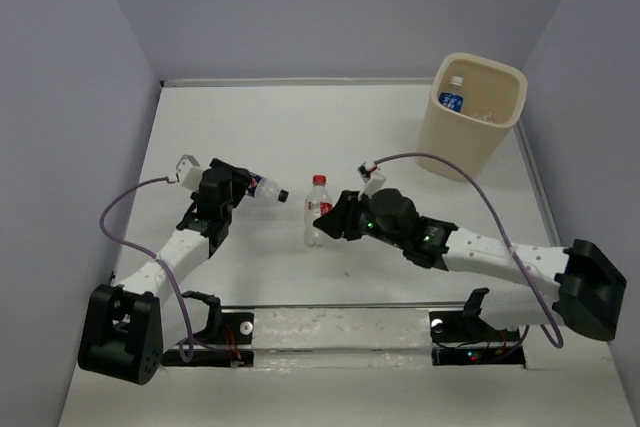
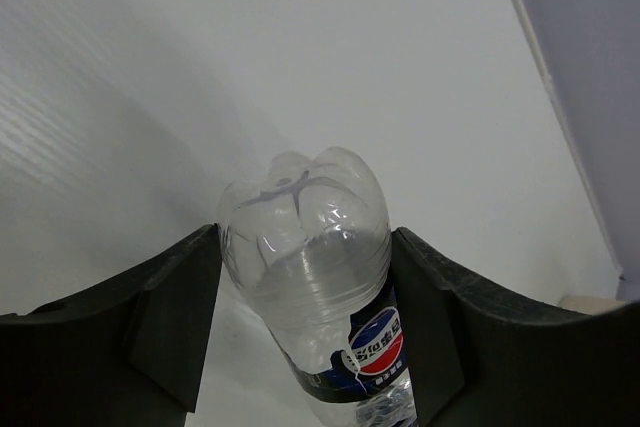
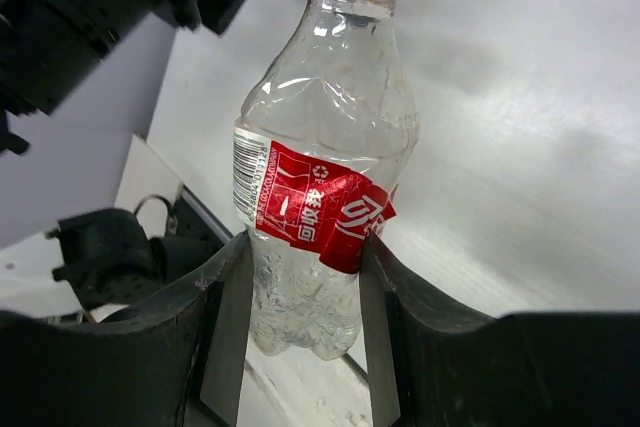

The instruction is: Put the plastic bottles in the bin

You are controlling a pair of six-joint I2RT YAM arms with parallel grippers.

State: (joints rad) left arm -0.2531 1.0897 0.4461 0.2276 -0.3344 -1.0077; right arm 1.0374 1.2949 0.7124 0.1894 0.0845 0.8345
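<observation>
My left gripper (image 1: pixel 240 187) is shut on a clear plastic bottle with a dark blue label (image 1: pixel 266 190). The bottle lies roughly level, its dark cap pointing right. In the left wrist view this bottle (image 2: pixel 308 257) sits base-outward between both fingers (image 2: pixel 170 317) of that gripper (image 2: pixel 305 332). My right gripper (image 1: pixel 327 219) is shut on an upright red-capped, red-label bottle (image 1: pixel 318 202). The right wrist view shows this bottle (image 3: pixel 325 147) with its lower body pinched in that gripper (image 3: pixel 300 337). The cream bin (image 1: pixel 480 137) stands at the far right with a blue-label bottle (image 1: pixel 452 97) inside.
Grey walls close the table on the left, back and right. The two held bottles are close together near the table's middle. The left arm (image 3: pixel 80 7) shows just beyond the red bottle. The arm bases and cables line the near edge.
</observation>
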